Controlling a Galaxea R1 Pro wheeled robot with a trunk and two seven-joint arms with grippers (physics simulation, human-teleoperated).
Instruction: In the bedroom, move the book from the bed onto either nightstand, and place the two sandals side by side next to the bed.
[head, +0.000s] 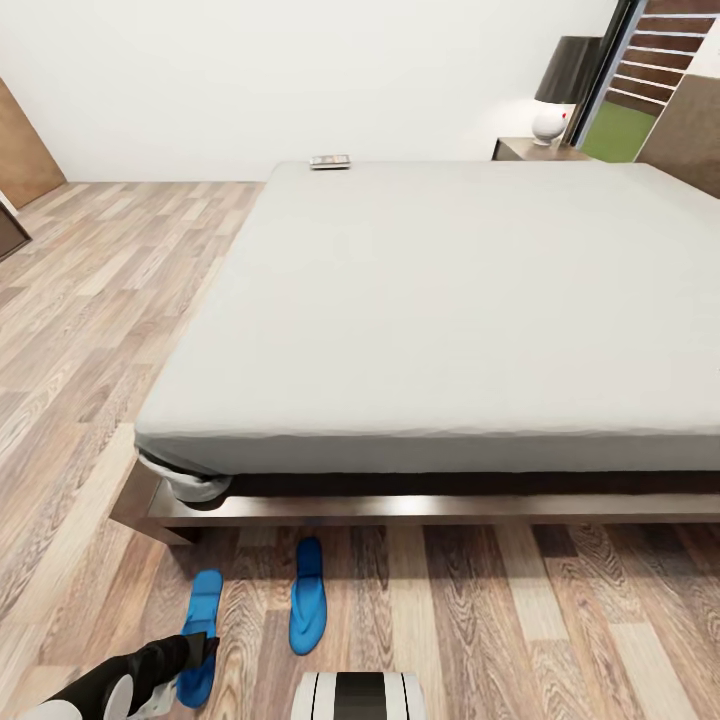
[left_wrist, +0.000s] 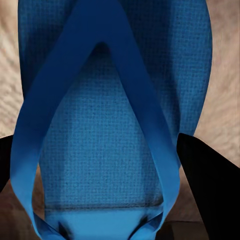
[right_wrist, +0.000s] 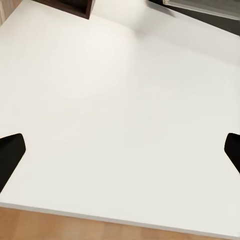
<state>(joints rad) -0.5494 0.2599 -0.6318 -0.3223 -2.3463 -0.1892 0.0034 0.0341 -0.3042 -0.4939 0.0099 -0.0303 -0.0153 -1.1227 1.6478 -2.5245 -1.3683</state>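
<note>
Looking down from the head view: the bed (head: 440, 300) fills most of the frame, light grey mattress on a dark wooden platform, set on the wood plank floor (head: 110, 290). The book (head: 330, 161) lies flat at the far left corner of the mattress, small and thin. A nightstand (head: 535, 150) stands at the far right beside the bed, carrying a white lamp (head: 551, 122) with a dark shade. Both blue sandals sit on the floor just off the near left corner of the bed frame. The right sandal (head: 308, 594) lies free, lengthwise toward the bed. The left sandal (head: 200, 635) lies beside it, a little nearer the robot, apart from it and roughly parallel. The left claw (head: 205, 648) is down on this left sandal, its dark arm coming in from the near left.

Left wrist view: the left sandal (left_wrist: 112, 140) is very close, its Y-shaped strap running up the sole. The dark fingertips (left_wrist: 207, 185) stand wide on either side of the sole; contact cannot be told.

Right wrist view: the right claw (right_wrist: 122, 155) stands wide apart, holding nothing, facing a plain white surface (right_wrist: 120, 100) with a strip of floor at one edge.
</note>
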